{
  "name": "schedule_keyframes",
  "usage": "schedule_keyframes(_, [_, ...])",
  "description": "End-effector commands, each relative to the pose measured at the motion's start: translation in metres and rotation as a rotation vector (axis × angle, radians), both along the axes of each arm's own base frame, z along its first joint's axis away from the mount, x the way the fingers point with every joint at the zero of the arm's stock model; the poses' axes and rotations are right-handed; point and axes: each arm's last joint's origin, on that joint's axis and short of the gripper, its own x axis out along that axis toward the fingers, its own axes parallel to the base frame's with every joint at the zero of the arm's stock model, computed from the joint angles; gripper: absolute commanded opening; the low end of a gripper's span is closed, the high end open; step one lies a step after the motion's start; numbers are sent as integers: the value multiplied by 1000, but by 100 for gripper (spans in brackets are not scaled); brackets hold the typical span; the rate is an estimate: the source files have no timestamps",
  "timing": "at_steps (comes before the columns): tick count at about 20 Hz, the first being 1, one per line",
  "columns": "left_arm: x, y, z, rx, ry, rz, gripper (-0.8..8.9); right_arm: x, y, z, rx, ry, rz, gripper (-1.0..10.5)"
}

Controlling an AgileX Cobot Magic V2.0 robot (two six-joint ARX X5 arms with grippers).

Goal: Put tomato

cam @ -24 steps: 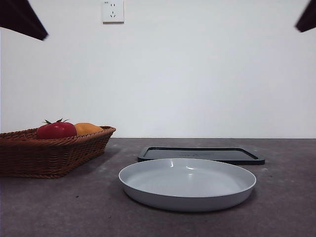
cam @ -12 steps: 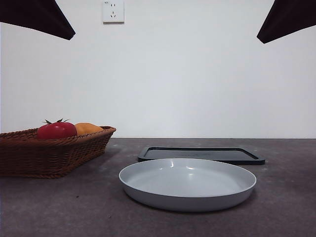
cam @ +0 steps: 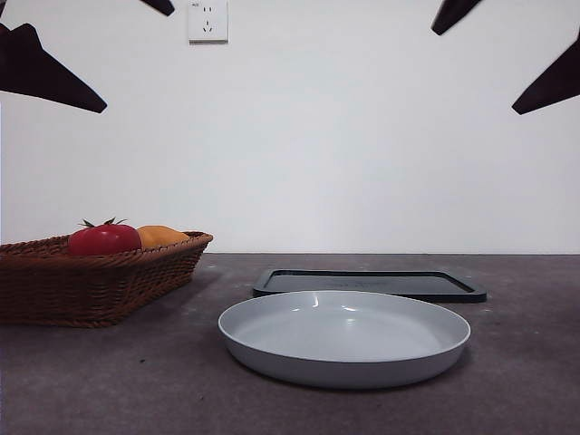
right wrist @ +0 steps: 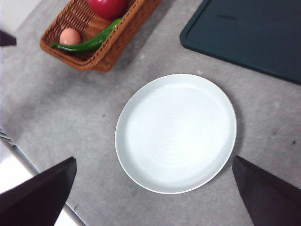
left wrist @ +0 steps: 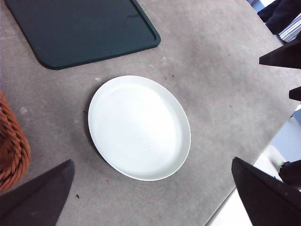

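The red tomato (cam: 102, 239) with a green stem lies in the wicker basket (cam: 91, 290) at the left of the table. In the right wrist view the tomato (right wrist: 107, 5) shows at the basket's (right wrist: 117, 42) far end. My left gripper (cam: 136, 59) hangs high at the top left, open and empty. In its wrist view (left wrist: 152, 160) its jaws stand wide apart above the white plate (left wrist: 138, 127). My right gripper (cam: 473, 72) hangs high at the top right, open and empty, also above the plate (right wrist: 176, 132).
The white plate (cam: 272, 362) sits in the middle front. A dark flat tray (cam: 367, 283) lies behind it. The basket also holds an orange fruit (cam: 159, 236), a green pepper (right wrist: 89, 42) and an egg (right wrist: 70, 36). The table's edge is near the plate (left wrist: 244, 155).
The dark wedges at both top corners have shifted and now show as two spread jaw tips on each side. The tomato, basket, plate and tray have not moved.
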Motion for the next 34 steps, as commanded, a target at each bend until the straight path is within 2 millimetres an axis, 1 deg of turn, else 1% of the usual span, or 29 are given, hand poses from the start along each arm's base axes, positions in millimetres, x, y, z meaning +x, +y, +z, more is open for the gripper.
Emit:
schedule_keyframes(1, [2, -2, 5, -10, -17, -9, 681, 1, 2, 5, 9, -31, 12, 644])
schedule_keyframes(8, [4, -2, 7, -11, -48, -2, 680, 2, 2, 6, 17, -47, 13, 644])
schedule_keyframes(12, [10, 3, 12, 37, -117, 111, 680, 3, 3, 7, 20, -59, 13, 644])
schedule_keyframes(17, [23, 12, 23, 133, -194, 275, 680, 6, 3, 11, 27, -114, -9, 644])
schedule_keyframes(21, [39, 17, 35, 176, -235, 315, 680, 10, 2, 14, 4, -172, -74, 644])
schedule_keyframes(24, [57, 20, 42, 226, -258, 351, 679, 12, 1, 16, -20, -208, -126, 644])
schedule_keyframes(28, [96, 22, 41, 343, -260, 412, 679, 13, -1, 16, -90, -261, -161, 644])
schedule_keyframes(30, [120, 24, 35, 384, -235, 437, 679, 14, -1, 17, -105, -274, -172, 644])
schedule_keyframes(32, [143, 26, 24, 407, -195, 453, 679, 14, -1, 17, -109, -283, -173, 644])
schedule_keyframes(34, [164, 27, 7, 431, -143, 458, 679, 14, -1, 17, -108, -285, -173, 644])
